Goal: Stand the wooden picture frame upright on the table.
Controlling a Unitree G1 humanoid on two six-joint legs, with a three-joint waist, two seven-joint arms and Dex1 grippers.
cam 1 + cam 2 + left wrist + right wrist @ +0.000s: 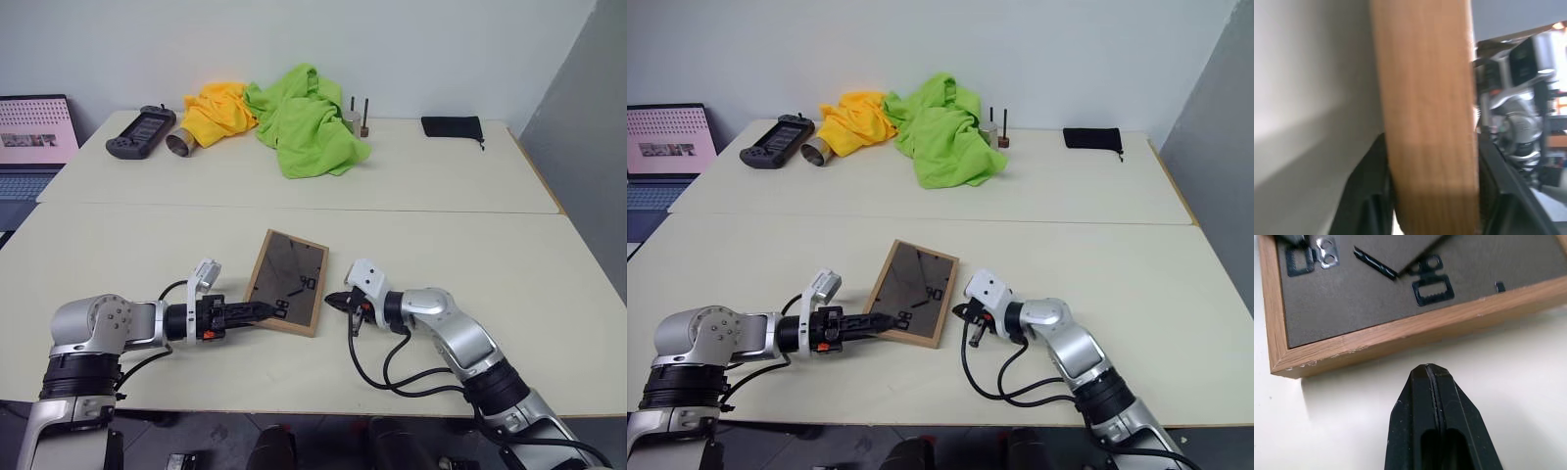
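The laptop [34,147] at the upper left is cut by the picture's edge, its screen too small to read. Up close in the left wrist view, the frame [1425,117] is a blur of wood grain, cut off above and below, between the two fingers [1369,196]. The frame's picture side is hidden; only its grey back shows. Two dark sticks [360,110] behind the green cloth [309,122] are too small to identify, half hidden.
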